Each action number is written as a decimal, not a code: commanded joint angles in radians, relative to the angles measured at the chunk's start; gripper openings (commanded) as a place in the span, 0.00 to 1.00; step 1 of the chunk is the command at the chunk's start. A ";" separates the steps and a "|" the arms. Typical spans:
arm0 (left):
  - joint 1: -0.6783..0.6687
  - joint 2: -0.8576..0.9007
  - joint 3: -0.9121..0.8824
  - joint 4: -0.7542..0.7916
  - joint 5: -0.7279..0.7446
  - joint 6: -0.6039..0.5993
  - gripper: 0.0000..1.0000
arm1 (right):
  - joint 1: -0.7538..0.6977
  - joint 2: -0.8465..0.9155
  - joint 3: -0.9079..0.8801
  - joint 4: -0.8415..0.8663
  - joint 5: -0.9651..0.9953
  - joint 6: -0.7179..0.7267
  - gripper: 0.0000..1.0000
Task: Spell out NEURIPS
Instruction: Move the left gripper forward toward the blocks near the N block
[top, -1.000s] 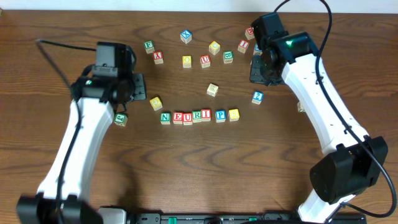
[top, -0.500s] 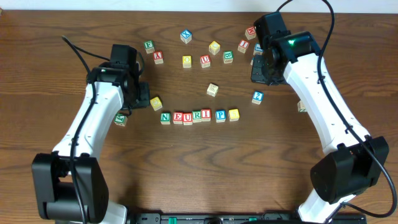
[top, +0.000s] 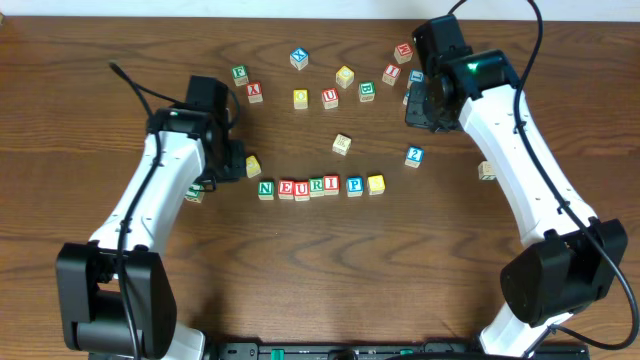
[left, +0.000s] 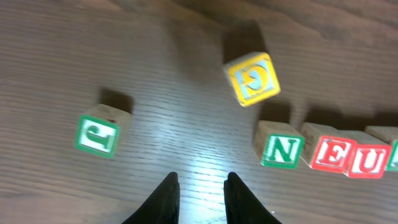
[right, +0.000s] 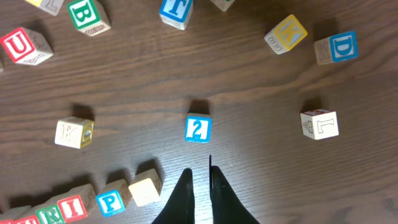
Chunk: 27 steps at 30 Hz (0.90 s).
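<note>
A row of small wooden alphabet cubes (top: 320, 186) lies across the middle of the overhead frame on the dark brown wooden table (top: 320, 280). Its faces read N, E, U, R, I, P from left to right, and the cubes are packed side by side. A seventh pale cube with a yellow top (top: 376, 184) closes the right end, its letter too small to read. The left gripper (left: 200, 186) sits at the lower edge of its wrist view, its two dark fingers a narrow gap apart with only bare table between them, holding nothing. Above and to the right of it the green N cube (left: 281, 148) begins the row. A tilted yellow G cube (left: 252, 78) lies just above that, and a green-faced cube (left: 97, 134) lies well apart at mid left. The right gripper (right: 199, 180), at the bottom of its wrist view, has its fingers almost together and empty. A blue cube marked 2 (right: 198, 129) lies just above the tips, apart from them. Loose lettered cubes (top: 330, 98) are scattered along the upper part of the overhead frame.
</note>
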 joint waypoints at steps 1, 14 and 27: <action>-0.036 0.005 -0.048 0.006 -0.005 -0.013 0.24 | -0.026 -0.015 0.020 0.000 0.002 -0.011 0.06; -0.082 0.005 -0.154 0.077 0.051 -0.047 0.24 | -0.041 -0.015 0.020 -0.001 -0.005 -0.011 0.07; -0.081 0.006 -0.196 0.159 0.026 -0.045 0.08 | -0.041 -0.015 0.020 -0.009 -0.005 -0.011 0.06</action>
